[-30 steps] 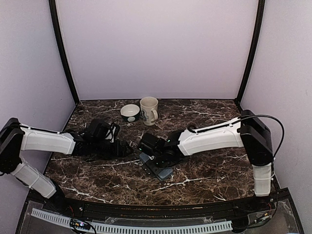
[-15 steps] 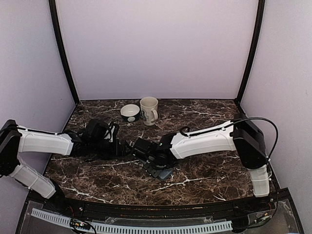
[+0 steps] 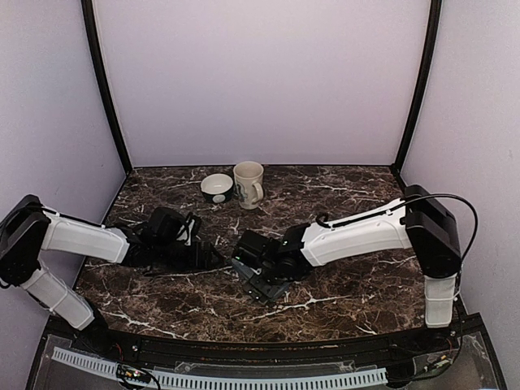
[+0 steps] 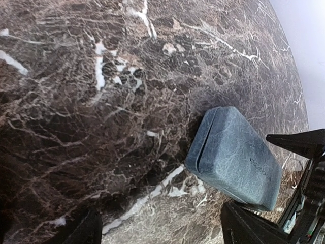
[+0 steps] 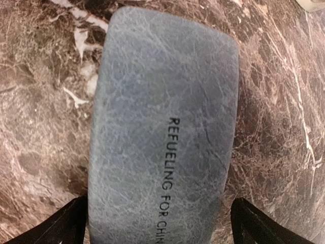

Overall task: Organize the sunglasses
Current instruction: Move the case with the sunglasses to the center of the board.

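Right gripper (image 5: 160,226), jaws apart, set astride the case (image 5: 162,117); jaws are best centred before closing. Left gripper (image 4: 162,229) likewise apart, empty.

Right claw (image 5: 157,221) swung left across the grey-blue case (image 4: 233,157) half a second ago and is now back right, near its starting spot above it. Left claw (image 4: 160,223) has barely moved.
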Robot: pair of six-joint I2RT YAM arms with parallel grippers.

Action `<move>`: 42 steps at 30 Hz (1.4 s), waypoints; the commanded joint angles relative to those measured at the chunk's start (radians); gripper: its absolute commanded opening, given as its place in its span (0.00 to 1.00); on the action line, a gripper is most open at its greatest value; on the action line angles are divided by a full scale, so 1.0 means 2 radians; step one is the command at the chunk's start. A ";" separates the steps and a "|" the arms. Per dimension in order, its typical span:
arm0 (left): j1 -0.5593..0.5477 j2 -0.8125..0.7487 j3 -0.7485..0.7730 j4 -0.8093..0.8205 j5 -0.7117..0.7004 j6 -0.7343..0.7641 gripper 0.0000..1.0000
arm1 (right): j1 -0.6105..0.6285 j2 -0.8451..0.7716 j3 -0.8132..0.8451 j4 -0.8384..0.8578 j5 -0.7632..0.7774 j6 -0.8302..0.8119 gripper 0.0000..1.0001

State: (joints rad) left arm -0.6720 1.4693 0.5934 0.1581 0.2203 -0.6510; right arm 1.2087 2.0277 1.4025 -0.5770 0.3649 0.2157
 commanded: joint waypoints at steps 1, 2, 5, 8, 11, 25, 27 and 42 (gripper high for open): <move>-0.011 0.017 0.012 0.021 0.011 0.006 0.82 | -0.012 -0.043 -0.046 0.024 -0.043 0.027 1.00; -0.013 0.023 0.015 0.026 0.014 0.008 0.82 | -0.014 -0.052 -0.056 0.029 -0.047 0.042 1.00; -0.014 0.045 0.034 0.035 0.025 0.014 0.82 | -0.017 -0.075 -0.088 0.036 -0.045 0.073 1.00; -0.014 0.065 0.052 0.045 0.041 0.017 0.82 | -0.023 -0.093 -0.114 0.038 -0.039 0.095 1.00; -0.016 0.087 0.066 0.064 0.060 0.013 0.82 | -0.028 -0.110 -0.134 0.039 -0.037 0.106 1.00; -0.057 0.133 0.101 0.077 0.100 0.001 0.65 | -0.084 -0.147 -0.176 0.028 -0.015 0.128 1.00; -0.060 0.136 0.102 0.085 0.111 0.000 0.61 | -0.084 -0.157 -0.183 0.037 -0.028 0.126 1.00; -0.059 -0.031 0.096 -0.094 -0.189 0.109 0.78 | -0.149 -0.322 -0.224 0.026 -0.015 0.138 1.00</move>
State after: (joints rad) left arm -0.7887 1.5181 0.7734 0.1390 0.1326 -0.5552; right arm 0.9737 1.4811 0.9733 -0.5114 0.2806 0.4740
